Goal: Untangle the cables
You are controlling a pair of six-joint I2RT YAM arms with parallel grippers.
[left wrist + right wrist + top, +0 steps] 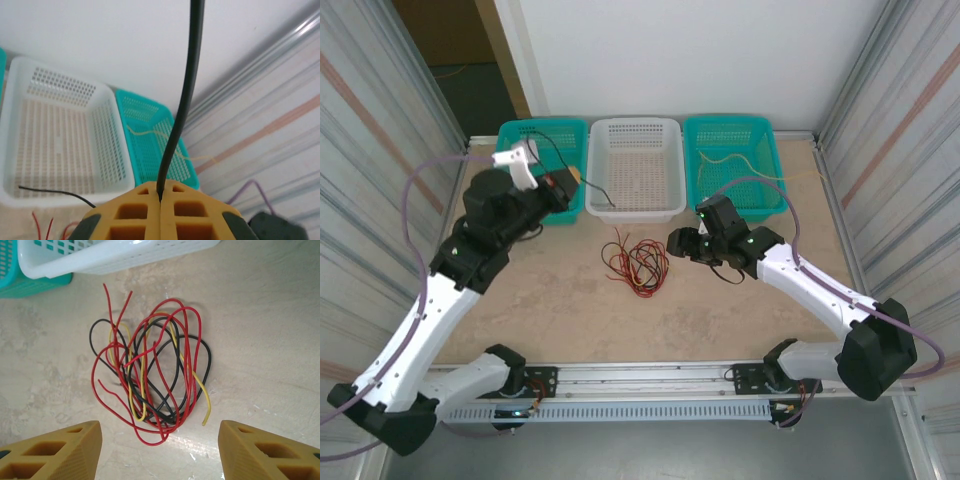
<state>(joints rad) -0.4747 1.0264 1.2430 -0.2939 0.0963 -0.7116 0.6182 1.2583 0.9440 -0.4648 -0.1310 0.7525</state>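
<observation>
Progress check: I'd call it early-to-middle, nowhere near done. The left gripper (pixel 160 200) is clamped shut on 1 black wire (pixel 186 100). It's held up at about 10 o'clock from the pile, near where the left teal basket (pixel 525 135) meets the white basket (pixel 635 130). The wire's loose end trails across the white basket's left rim.

1 pale yellow wire (pixel 735 160) lies in the right teal basket (pixel 765 135) at 1 o'clock, so that one looks sorted.

The rest is the tangle (pixel 150 375): red, black and yellow loops crossing each other on the table (pixel 740 320), dead centre. The right gripper (pixel 160 442) hangs at its 3 o'clock side with jaws spread, gripping nothing. Most of the separating is left, I reckon.
</observation>
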